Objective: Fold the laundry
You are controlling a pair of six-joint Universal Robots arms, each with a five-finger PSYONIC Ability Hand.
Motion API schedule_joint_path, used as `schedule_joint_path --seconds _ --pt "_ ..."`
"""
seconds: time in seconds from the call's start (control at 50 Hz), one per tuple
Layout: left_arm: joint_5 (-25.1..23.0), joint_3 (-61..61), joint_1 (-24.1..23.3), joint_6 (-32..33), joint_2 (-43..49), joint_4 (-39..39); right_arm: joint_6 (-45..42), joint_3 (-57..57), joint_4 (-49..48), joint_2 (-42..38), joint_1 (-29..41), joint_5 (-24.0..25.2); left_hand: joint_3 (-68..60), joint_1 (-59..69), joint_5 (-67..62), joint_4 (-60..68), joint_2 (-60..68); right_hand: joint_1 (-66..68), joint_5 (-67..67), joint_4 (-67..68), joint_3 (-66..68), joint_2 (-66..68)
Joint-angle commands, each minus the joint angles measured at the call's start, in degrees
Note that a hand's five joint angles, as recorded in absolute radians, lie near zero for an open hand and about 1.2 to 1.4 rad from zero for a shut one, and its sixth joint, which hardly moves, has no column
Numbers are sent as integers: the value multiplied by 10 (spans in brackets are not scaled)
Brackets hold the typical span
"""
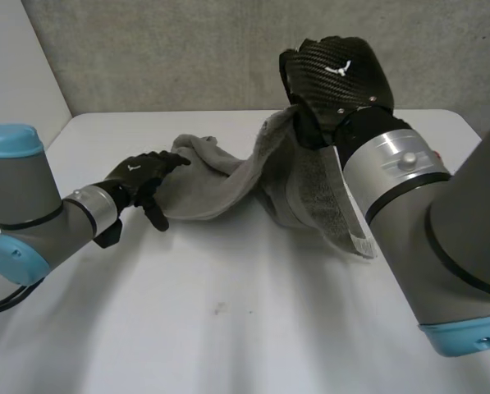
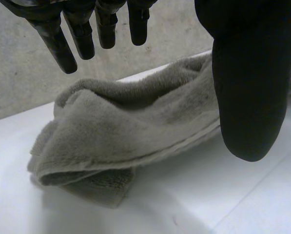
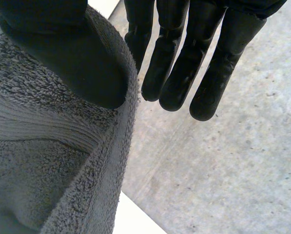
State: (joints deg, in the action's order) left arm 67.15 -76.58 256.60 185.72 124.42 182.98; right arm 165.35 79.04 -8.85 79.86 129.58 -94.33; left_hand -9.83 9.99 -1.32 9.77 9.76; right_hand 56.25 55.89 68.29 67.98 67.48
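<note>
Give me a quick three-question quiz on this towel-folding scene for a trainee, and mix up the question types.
1. True or false: the right robot hand has one end of the grey towel raised off the white table.
2. Multiple choice: the left robot hand is
A. curled into an empty fist
B. straight-fingered at the towel's low end
C. lifted high above the table
3. Short answer: in the right wrist view, which part of the right robot hand lies against the towel?

Key
1. True.
2. B.
3. The thumb. The fingers are straight and apart from the towel.
</note>
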Motion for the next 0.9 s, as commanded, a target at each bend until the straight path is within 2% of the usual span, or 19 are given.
schedule_joint_path --seconds 0.02,0.2,0.38,0.54,0.58,0.6,0.64,0.66,0.68,0.7,0.74,0.82,0.9 --pt "5 -1 1 -3 27 47 1 22 5 42 -6 -1 -24 22 -9 25 25 238 141 117 120 125" --pt "39 0 0 -5 79 104 1 29 18 94 -6 -1 -36 34 -21 36 37 238 141 117 120 125" --pt "51 5 -7 -5 107 110 11 27 31 139 -5 -1 -48 46 -33 48 48 238 141 117 120 125" --pt "67 10 -12 -18 110 142 15 28 53 172 -4 -1 -209 207 -194 210 210 238 141 117 120 125" --pt "83 12 -17 -30 119 170 22 28 68 185 -5 -1 -350 348 -335 350 350 238 141 117 120 125" --pt "84 12 -17 -30 119 170 22 28 68 185 -5 -1 -350 349 -335 351 351 238 141 117 120 125" --pt "100 12 -22 -49 122 198 30 29 80 195 -6 -2 -521 519 -506 522 522 238 141 117 120 125" --pt "100 12 -22 -49 122 198 30 29 81 195 -6 -2 -522 520 -507 523 523 238 141 117 120 125" --pt "105 12 -24 -65 122 207 34 30 84 198 -12 -2 -595 594 -580 596 596 238 141 117 120 125" --pt "105 12 -24 -65 122 208 35 34 87 199 -20 -1 -596 594 -581 597 597 238 141 117 120 125" --pt "108 12 -29 -99 117 208 34 38 87 200 -34 0 -701 700 -686 702 702 238 141 117 120 125" --pt "110 6 -37 -121 100 205 34 42 86 200 -72 3 -702 700 -687 702 702 238 141 117 120 125" --pt "111 -21 -38 -107 26 187 34 35 81 191 -154 18 -702 700 -687 702 702 238 141 117 120 125"
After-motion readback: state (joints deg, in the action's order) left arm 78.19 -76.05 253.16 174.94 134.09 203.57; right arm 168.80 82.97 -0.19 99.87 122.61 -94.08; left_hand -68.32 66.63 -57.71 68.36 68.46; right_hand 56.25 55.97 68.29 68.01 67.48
